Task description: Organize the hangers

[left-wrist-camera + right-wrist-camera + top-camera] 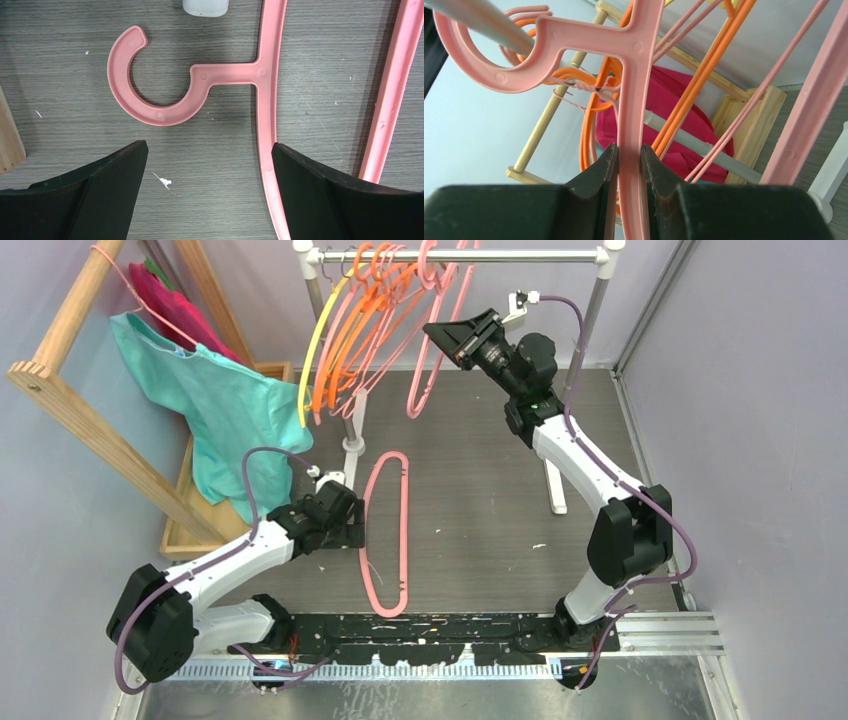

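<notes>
At the rail (460, 255), my right gripper (629, 152) clamps a pink hanger (634, 47); left gripper (209, 147) wide over the tabletop hanger (266, 115).

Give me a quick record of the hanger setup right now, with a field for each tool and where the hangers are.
left side: left tool open, above the flat pink hanger, not gripping it
right side: right tool shut on the hung pink hanger
hung pink hanger: hook over the rail
flat pink hanger: lying on the table
also on rail: orange hangers, yellow hanger
</notes>
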Tool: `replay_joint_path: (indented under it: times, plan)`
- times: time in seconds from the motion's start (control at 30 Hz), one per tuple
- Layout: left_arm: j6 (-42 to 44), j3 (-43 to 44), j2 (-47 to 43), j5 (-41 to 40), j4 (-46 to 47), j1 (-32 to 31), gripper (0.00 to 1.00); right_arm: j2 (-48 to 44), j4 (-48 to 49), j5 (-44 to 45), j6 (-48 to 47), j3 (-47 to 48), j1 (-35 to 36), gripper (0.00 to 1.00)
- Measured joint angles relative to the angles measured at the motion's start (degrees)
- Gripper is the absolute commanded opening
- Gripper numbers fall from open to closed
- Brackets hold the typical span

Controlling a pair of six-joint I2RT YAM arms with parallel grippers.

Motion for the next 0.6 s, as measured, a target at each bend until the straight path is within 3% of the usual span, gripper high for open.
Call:
replay_joint_path:
  times: [0.27,0.6]
  plan:
    - [0.37,0.37,1.60,0.00,0.00,0.00,0.98,2.58,-0.72,0.00,1.11,2.56,-0.09,0.02]
    - [0.46,1.42,2.67,0.04,-0.04,0.00,0.98,3.72,0.52,-0.66,1.66,2.67,-0.09,0.27]
